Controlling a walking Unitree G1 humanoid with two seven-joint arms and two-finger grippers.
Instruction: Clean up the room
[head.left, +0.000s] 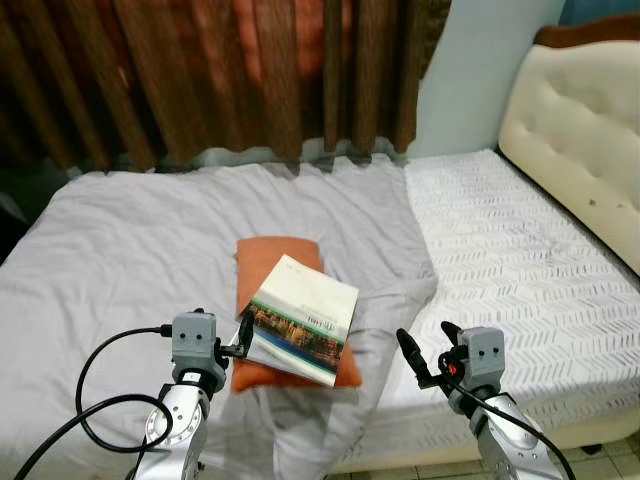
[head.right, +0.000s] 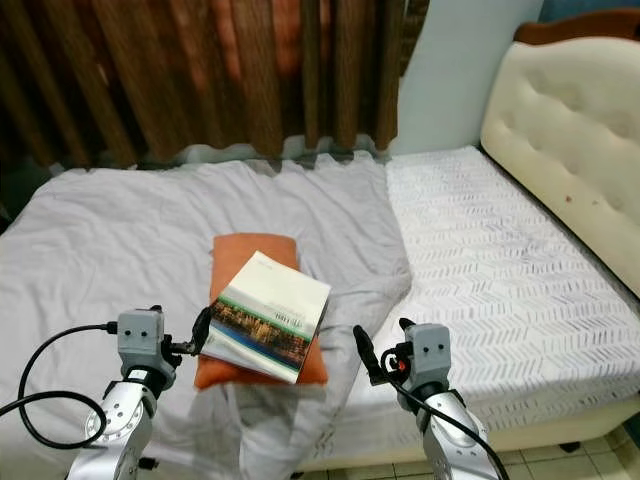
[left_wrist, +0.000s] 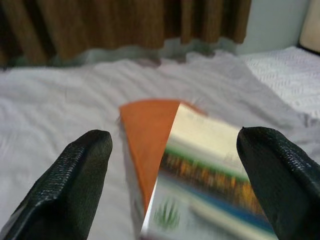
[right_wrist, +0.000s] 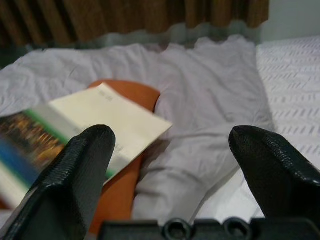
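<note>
— Hovering low at the near edge of the bed (head.left: 520, 250), my left claw (head.left: 243, 338) has its fingers spread wide with nothing between them; the near corner of the book (head.left: 303, 318) sits just ahead of its tips.

— And your right claw (head.left: 424, 356)?

— Spread wide too, and bare. It hangs over the bed's edge, with the book off toward my left claw and a little ahead.

— What does the book rest on?

— It lies slanted across an orange pillow (head.left: 275, 262), which lies on the rumpled grey sheet (head.left: 130, 250).

— Beyond that?

— Ahead of my right claw runs the white patterned mattress cover (head.left: 500, 230), up to a cream tufted headboard (head.left: 580, 120). Farthest off, past the sheet, hang brown curtains (head.left: 250, 70).
</note>
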